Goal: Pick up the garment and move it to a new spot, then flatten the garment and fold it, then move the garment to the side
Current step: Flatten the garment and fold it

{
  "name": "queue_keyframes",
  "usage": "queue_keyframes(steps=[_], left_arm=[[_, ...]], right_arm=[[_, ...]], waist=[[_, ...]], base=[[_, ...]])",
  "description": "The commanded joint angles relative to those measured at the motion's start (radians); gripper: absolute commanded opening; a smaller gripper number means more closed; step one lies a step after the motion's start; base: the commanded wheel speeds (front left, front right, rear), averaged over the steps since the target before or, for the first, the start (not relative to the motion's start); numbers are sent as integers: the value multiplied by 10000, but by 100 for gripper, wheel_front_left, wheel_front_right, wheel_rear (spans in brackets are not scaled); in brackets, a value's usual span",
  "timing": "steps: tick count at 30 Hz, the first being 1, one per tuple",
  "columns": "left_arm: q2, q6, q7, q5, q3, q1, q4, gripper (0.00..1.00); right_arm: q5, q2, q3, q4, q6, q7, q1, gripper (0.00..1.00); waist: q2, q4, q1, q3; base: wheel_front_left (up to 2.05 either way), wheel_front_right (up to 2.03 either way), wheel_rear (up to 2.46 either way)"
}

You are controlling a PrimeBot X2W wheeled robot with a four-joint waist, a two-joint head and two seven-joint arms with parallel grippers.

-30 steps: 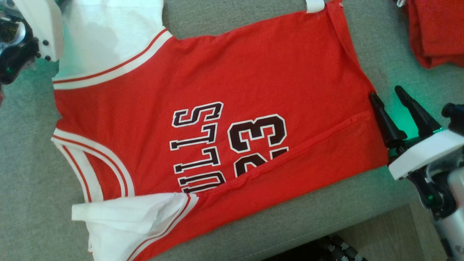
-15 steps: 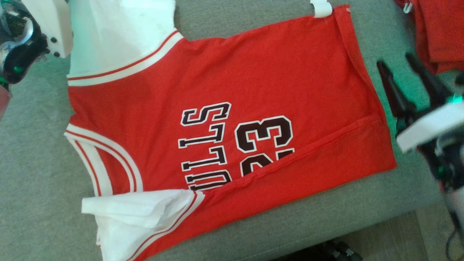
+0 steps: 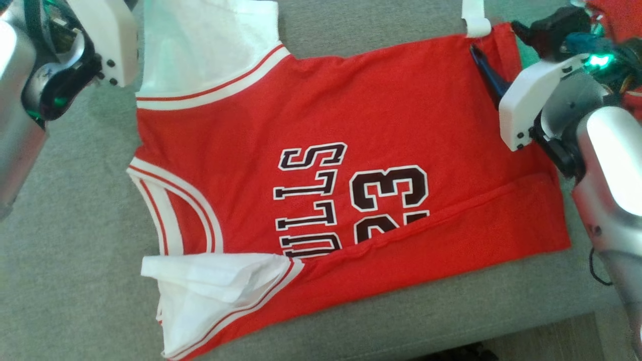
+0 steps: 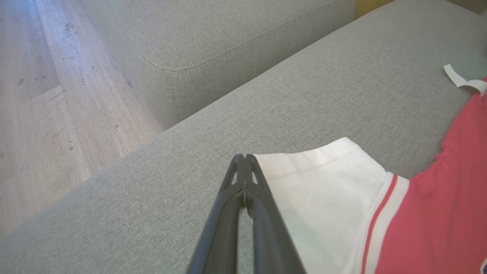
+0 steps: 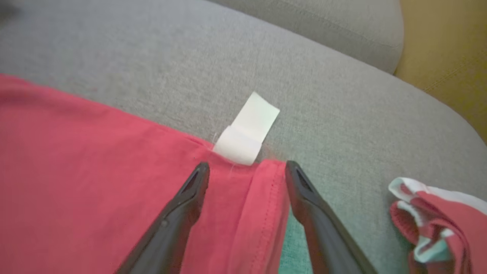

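The left end effector (image 4: 244,156) has its two long dark fingers pressed together. Their tips sit at the corner of a white cotton sleeve (image 4: 327,190). I cannot tell whether any cloth is caught between them.

The right end effector (image 5: 246,166) stands with its fingers spread apart, holding nothing. The fingers straddle the stitched hem corner of the garment, one over the red cloth and the other at the hem's outer edge. Just beyond the tips, a small folded white fabric label (image 5: 247,131) sticks out from the hem onto the cushion.

Both effectors are at the far edge of the same garment, a red short-sleeved jersey (image 3: 351,110) with white sleeves and red-and-white striped trim. It lies spread out on the grey woven-fabric sofa seat (image 3: 60,250), collar towards the robot's left and hem towards its right. Black, white-edged block lettering (image 3: 311,200) and the number 23 (image 3: 388,188) face up. The jersey's near side is folded over as a red strip (image 3: 451,235) that covers the lower part of the print. The near white sleeve (image 3: 210,291) lies crumpled at the front left corner.

A second, bunched red-and-white garment (image 5: 433,220) lies on the seat to the right, apart from the jersey. A pale wood-plank floor (image 4: 34,114) shows beyond the sofa.
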Motion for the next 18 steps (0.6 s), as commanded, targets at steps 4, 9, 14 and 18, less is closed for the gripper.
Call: queue_keyframes(steps=[4, 9, 14, 18], left_arm=[[271, -80, -138, 42, 352, -480, -339, 0], [279, -120, -235, 17, 276, -474, -322, 0], [264, -153, -279, -52, 201, -488, -245, 0], [245, -170, -333, -71, 157, -531, -202, 0]], right_arm=[[-663, 8, 24, 423, -9, 204, -283, 100], [-1404, 28, -235, 909, -9, 159, -498, 100], [-1912, 119, -524, 1247, -9, 63, -597, 100], [-2146, 185, -645, 1362, -9, -79, -672, 100]], waist=[[0, 168, 0, -4], [0, 232, 0, 13], [0, 251, 0, 14], [0, 265, 0, 18]], base=[[0, 0, 0], [0, 0, 0], [0, 0, 0], [0, 0, 0]])
